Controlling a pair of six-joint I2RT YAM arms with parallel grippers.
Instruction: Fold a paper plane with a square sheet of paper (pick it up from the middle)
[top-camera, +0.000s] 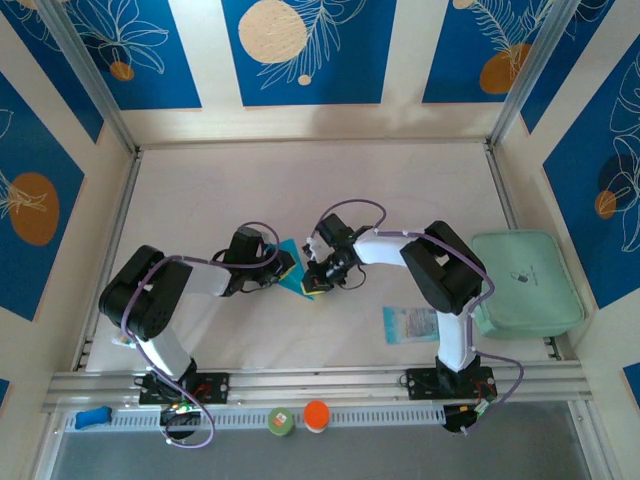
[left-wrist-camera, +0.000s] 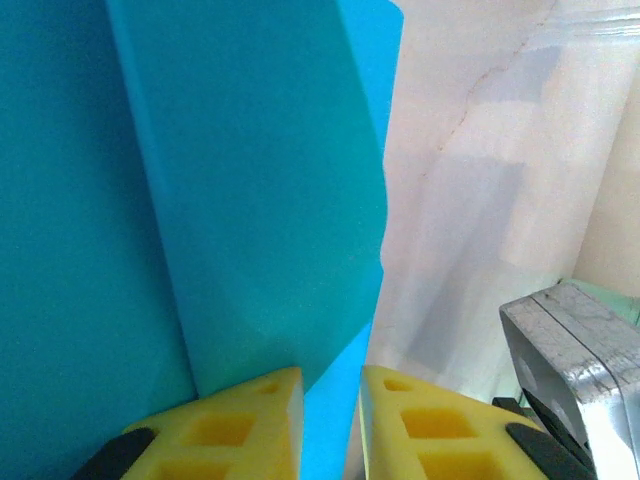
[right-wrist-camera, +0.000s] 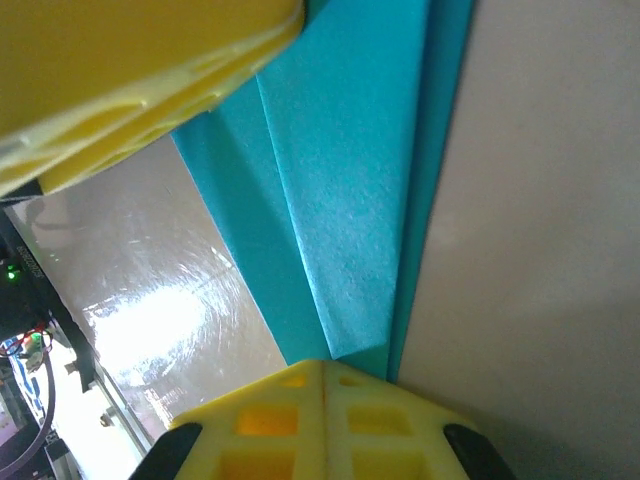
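Observation:
The cyan sheet of paper (top-camera: 291, 262) lies folded in layers in the middle of the table, between my two grippers. In the left wrist view the paper (left-wrist-camera: 250, 200) stretches wide ahead, with one flap curling. My left gripper (left-wrist-camera: 332, 375) (top-camera: 282, 268) stands narrowly open, and a strip of the paper shows in the gap between its yellow pads. My right gripper (right-wrist-camera: 322, 365) (top-camera: 318, 282) is shut, pads together, its tip resting at the creased, layered paper (right-wrist-camera: 350, 200), whose lower end is hidden behind the tip. A yellow finger of the left gripper (right-wrist-camera: 140, 70) hangs close above.
A mint-green rounded pad (top-camera: 525, 283) lies at the right edge, with a pale printed packet (top-camera: 410, 324) near the right arm's base. An orange cap (top-camera: 316, 415) and a green one (top-camera: 281, 421) sit on the front rail. Walls enclose the table on three sides.

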